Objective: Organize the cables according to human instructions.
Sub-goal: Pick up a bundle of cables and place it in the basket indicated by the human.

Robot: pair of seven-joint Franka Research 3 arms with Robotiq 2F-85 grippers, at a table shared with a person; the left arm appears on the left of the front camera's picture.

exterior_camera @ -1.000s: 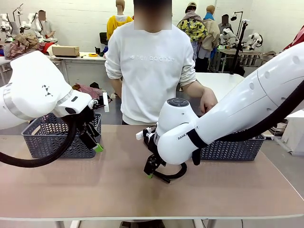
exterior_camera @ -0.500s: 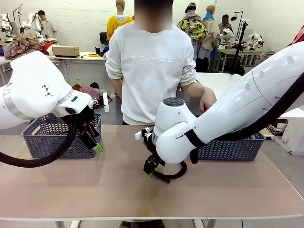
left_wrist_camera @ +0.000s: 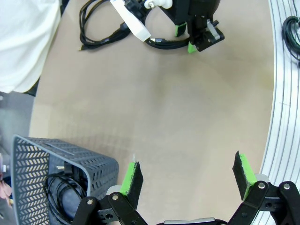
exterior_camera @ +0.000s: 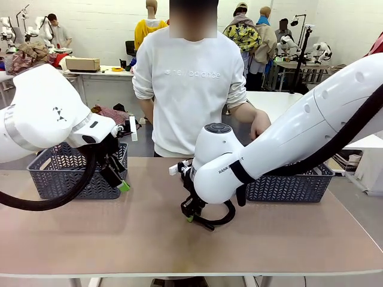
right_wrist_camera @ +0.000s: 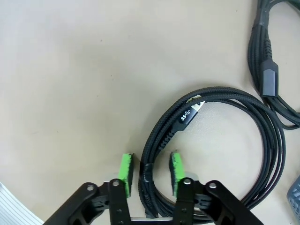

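- Fingers (left_wrist_camera: pixel 132 180) on left gripper (left_wrist_camera: pixel 187 174) spread wide, empty, by the left basket (left_wrist_camera: pixel 70 159).
- Right gripper (right_wrist_camera: pixel 150 166) straddles the cable (right_wrist_camera: pixel 157 140) mid-table; I can't tell if it's pinched.
- I'd squeeze the whole bundle, then lift straight so no loop slips out.

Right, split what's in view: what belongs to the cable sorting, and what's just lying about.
Job: coiled cable, straddled by the right claw; second cable beside it; third cable inside the left basket; right basket.
Lying about: cardboard box and red patterned cloth, both in the background.
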